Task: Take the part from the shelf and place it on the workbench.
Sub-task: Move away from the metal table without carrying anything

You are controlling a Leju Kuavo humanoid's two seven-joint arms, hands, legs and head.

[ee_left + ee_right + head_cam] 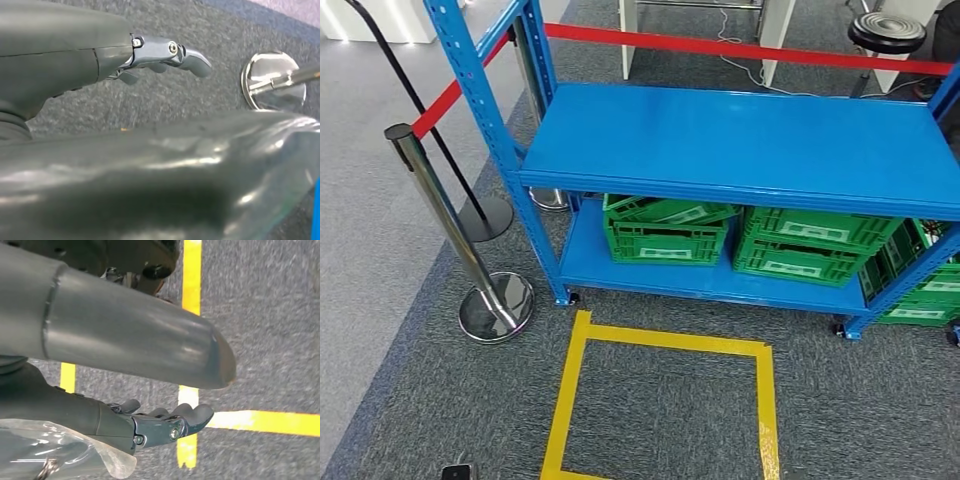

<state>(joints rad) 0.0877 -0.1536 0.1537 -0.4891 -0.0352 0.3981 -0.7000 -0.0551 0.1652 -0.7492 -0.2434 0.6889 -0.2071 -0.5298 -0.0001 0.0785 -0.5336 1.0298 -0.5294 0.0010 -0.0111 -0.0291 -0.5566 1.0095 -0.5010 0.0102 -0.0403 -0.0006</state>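
Note:
A blue metal shelf [743, 140] stands ahead of me, its upper board bare. On its lower board sit several green crates [666, 232], [810, 245], [924, 285]; I cannot make out a part inside them. My left hand [162, 55] hangs over the grey carpet with its fingers stretched out and nothing in it. My right hand [166, 425] also hangs down with its fingers extended and holds nothing, above a yellow tape line [190, 270].
A yellow tape square [576, 380] marks the carpet just before the shelf. Two chrome stanchions [490, 305] with a red belt [743, 47] stand at the left; one base [273, 80] lies near my left hand. White table legs and a black stool [886, 30] are behind the shelf.

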